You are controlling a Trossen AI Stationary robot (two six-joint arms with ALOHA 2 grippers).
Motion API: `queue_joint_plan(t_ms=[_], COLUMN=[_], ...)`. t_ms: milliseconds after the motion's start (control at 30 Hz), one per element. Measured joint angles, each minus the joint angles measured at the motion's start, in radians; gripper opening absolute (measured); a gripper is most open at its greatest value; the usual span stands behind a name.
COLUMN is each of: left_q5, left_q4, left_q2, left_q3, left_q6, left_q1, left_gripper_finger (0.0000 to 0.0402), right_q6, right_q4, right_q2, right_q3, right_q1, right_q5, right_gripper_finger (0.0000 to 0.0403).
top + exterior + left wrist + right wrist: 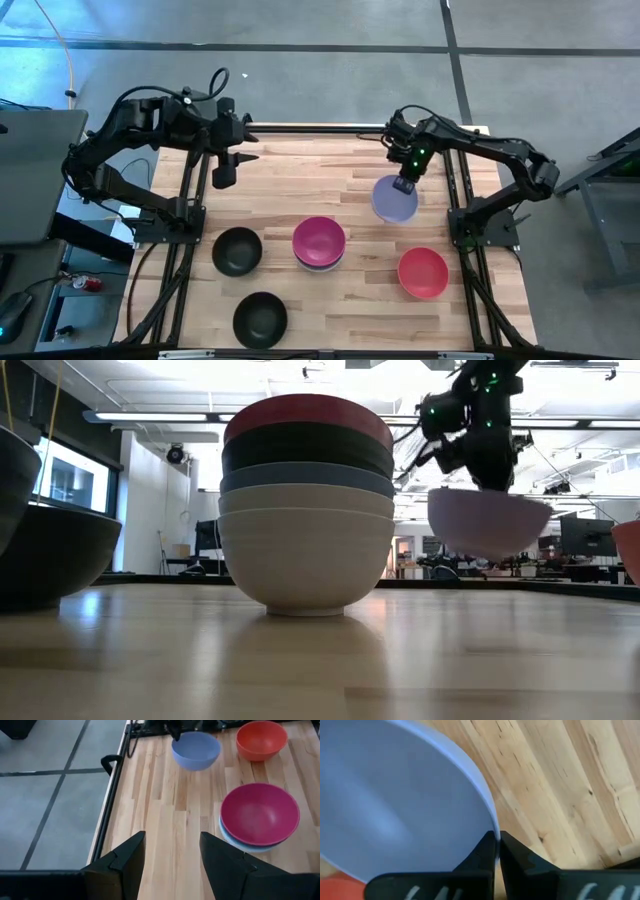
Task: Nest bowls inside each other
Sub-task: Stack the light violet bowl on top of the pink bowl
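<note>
While the right gripper pinches the rim of the lavender bowl, you see that bowl lifted clear of the bench, near its far right part. Note the stack at bench centre: magenta bowl on top, then black, blue and two white bowls beneath. You find the red bowl alone to the right and two black bowls to the left. Observe the left gripper, fingers spread and empty, hanging over the far left edge.
</note>
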Motion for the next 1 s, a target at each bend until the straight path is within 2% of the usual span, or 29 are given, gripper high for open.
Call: queue_joint_plan(t_ms=[300,433,633,767,1000], left_q5=[-0.107,-0.146,-0.219,-0.217,-0.217], left_q4=[-0.119,-0.178,-0.272,-0.272,-0.216], left_q2=[0.0,0.0,-0.003,-0.052,-0.208], left_q3=[0.0,0.0,-0.014,-0.111,-0.389], left_q6=[0.013,-0.014,-0.063,-0.064,-0.03], left_q1=[0.0,0.0,0.0,0.002,0.029], left_gripper_finger=[0.0177,0.0177,0.0177,0.0177,0.0177], right_q6=[0.174,0.233,0.28,0.304,0.351], right_q4=[-0.192,-0.283,-0.32,-0.324,-0.323], right_q2=[0.015,0.06,0.165,0.254,0.411], right_q3=[0.176,0.281,0.456,0.584,0.803], right_q1=[0.013,0.042,0.113,0.164,0.252], right_q5=[-0.046,-0.063,-0.105,-0.131,-0.191], right_gripper_finger=[0.0,0.0,0.0,0.0,0.0])
